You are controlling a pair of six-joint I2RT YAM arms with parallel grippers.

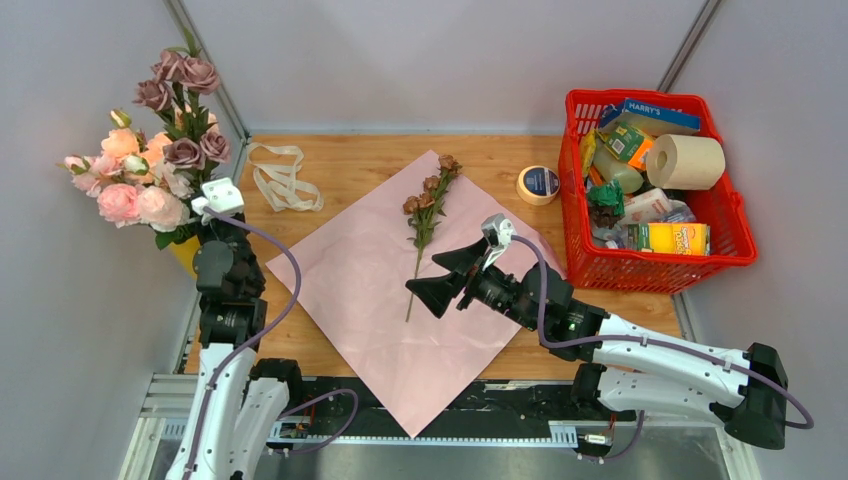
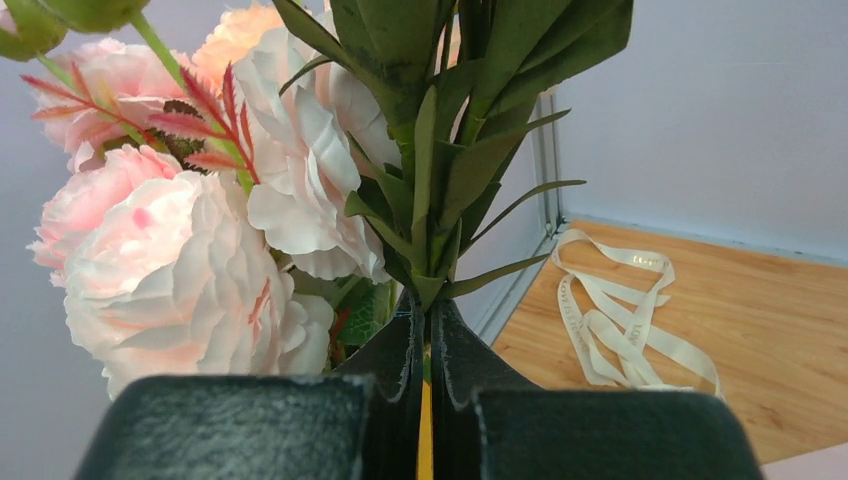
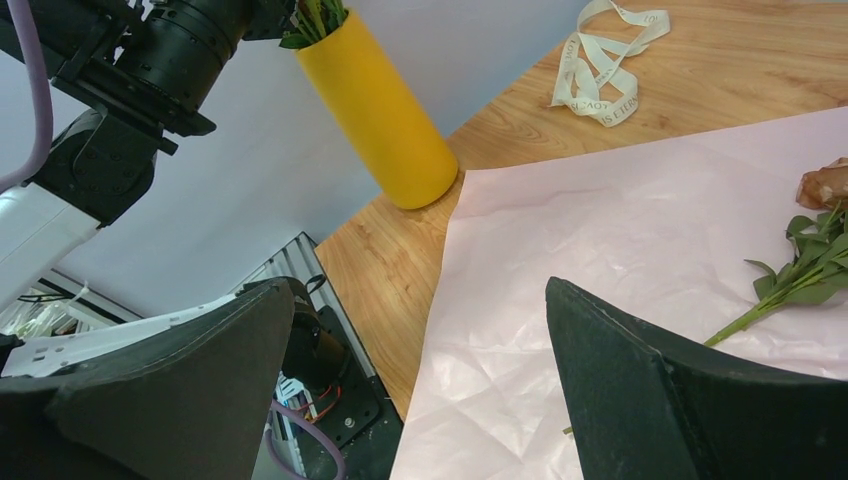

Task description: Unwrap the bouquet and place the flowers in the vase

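Down at the near edge, the left arm [image 1: 222, 400] is reaching up along the left wall, and the left gripper [image 2: 425, 330] is sitting with its fingers pressed tight together right at the foot of the green leaves. Whether a stem is caught between them, I cannot tell. Just beyond the fingertips the vase [image 3: 385, 120] is standing upright at the left edge of the table [image 1: 500, 160]. It is carrying the flowers [image 1: 150, 150], pink, peach and mauve heads fanning out above its rim with the stems going down inside.

Moving right, the ribbon [image 1: 283, 180] is lying loose and untied on the bare wood, apart from everything. Next to it the wrapping paper [image 1: 370, 300] is lying spread flat, pink face up, one corner hanging over the near edge. One loose stem [image 1: 428, 215] with small brownish blooms is lying on the paper, heads pointing away from the arms.

The right gripper [image 1: 430, 275] is hovering over the lower end of that stem, jaws spread wide and holding nothing. The right arm [image 1: 680, 360] is stretching in from the right.

Further right, a tape roll [image 1: 539, 184] is sitting on the wood just beside the red basket [image 1: 650, 270]. That basket is packed: a beige paper roll [image 1: 690, 160], a blue box [image 1: 655, 115], a yellow-orange box [image 1: 668, 238] and a green packet [image 1: 625, 143] are crowding together inside it.
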